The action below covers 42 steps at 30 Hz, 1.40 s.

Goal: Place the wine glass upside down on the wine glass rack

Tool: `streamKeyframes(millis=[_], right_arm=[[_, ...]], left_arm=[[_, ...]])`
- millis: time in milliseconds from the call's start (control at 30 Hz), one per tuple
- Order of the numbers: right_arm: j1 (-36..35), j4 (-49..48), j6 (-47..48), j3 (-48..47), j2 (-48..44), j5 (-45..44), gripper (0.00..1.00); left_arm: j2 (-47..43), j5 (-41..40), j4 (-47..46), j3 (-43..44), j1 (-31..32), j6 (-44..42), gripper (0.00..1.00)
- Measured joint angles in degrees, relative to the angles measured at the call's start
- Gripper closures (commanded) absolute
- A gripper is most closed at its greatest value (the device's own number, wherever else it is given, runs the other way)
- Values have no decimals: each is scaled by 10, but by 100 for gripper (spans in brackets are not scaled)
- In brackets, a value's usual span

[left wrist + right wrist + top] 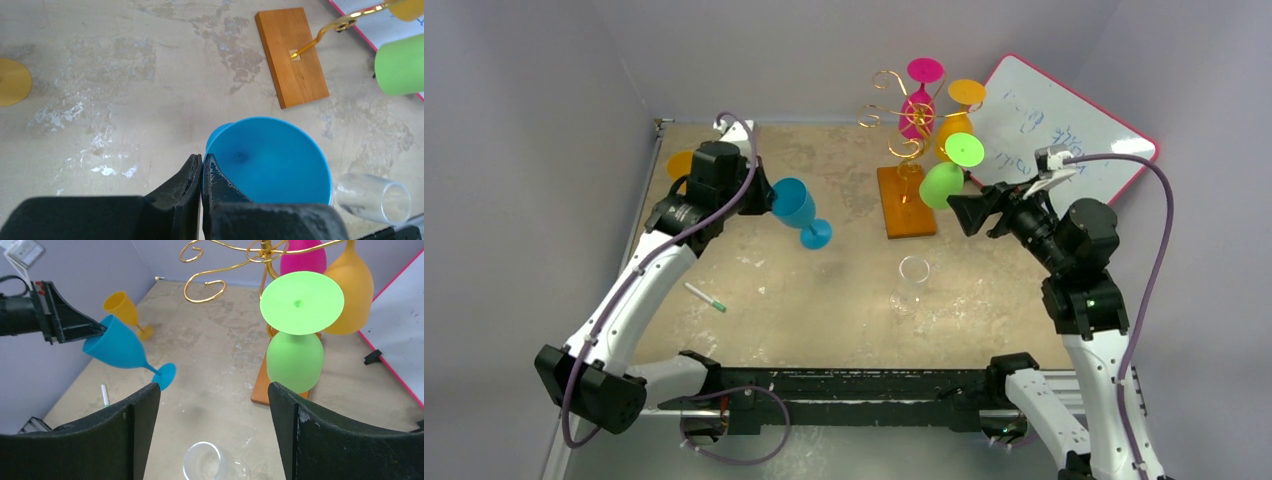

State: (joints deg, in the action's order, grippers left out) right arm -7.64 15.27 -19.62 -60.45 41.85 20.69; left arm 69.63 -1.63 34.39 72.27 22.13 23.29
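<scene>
Over the table, left pincer grips tilted blue wine glass.

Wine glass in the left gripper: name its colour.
The glass is blue; best in right wrist view.

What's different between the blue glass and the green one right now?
The blue glass is pinched at its rim by the left gripper, in mid-air; the green glass hangs on the gold rack, ungripped. The blue glass tilts, foot lower than bowl; the green glass is upside down, foot on top. Both are opaque stemmed glasses.
</scene>
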Motion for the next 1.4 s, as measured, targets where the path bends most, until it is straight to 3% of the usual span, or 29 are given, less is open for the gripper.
streamKeyframes(millis=[233, 633, 833, 1167, 1267, 1400], right_arm=[[-22, -20, 83, 8, 0, 33, 21], [-175, -97, 292, 86, -9, 80, 29], [-231, -116, 441, 109, 21, 135, 29], [-334, -105, 702, 123, 48, 105, 29], [-359, -99, 754, 124, 48, 87, 36], [-386, -98, 796, 125, 51, 69, 64]], left_arm=[[-40, 51, 47, 2, 0, 11, 100], [-59, 162, 82, 48, 0, 61, 100], [-65, 221, 82, 68, 0, 83, 100], [-65, 284, 88, 115, 0, 102, 100], [-65, 296, 88, 122, 0, 104, 100], [-65, 310, 89, 122, 0, 107, 100]])
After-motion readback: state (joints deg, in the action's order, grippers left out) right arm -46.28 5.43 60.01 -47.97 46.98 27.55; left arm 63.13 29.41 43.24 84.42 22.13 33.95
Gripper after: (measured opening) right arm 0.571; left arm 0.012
